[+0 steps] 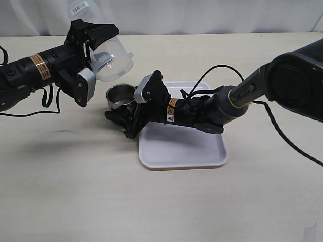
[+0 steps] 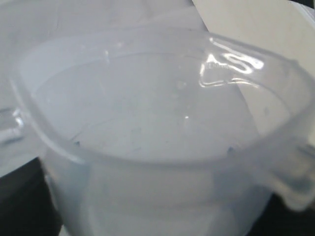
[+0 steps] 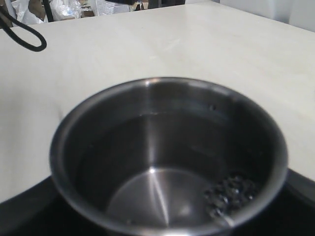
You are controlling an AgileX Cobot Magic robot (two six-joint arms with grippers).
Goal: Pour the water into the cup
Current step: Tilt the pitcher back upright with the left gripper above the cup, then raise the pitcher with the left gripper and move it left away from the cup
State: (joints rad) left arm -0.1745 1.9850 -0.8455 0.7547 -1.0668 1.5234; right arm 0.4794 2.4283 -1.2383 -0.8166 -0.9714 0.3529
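1. Between the fingers (image 1: 145,89) of the right arm sits the cup (image 1: 120,96), a small steel cylinder standing upright with its mouth facing up. It is low over the bench (image 1: 75,191), just beside the white tray (image 1: 202,156) on the side toward the left arm. Whether its base touches the bench I cannot tell.
2. The right gripper (image 1: 128,103) is clasped around the cup's wall, one finger on either side, with its arm reaching low across the tray.
3. Seen from the right wrist, the cup's inside is dark and shiny, with a speckled patch near the bottom. I cannot say how much water it holds.
4. Just above the cup, toward the left arm, hangs the plastic container (image 1: 113,60). The left gripper (image 1: 96,60) is clamped on its sides.
5. The pour turns on one relation: the container's long axis is tipped well over, and its open mouth slants down toward the cup. Its lip is near the cup's rim but apart from it. No stream shows between them.
6. I judge that a little more tilt would send water into the cup, provided the lip is over the opening.
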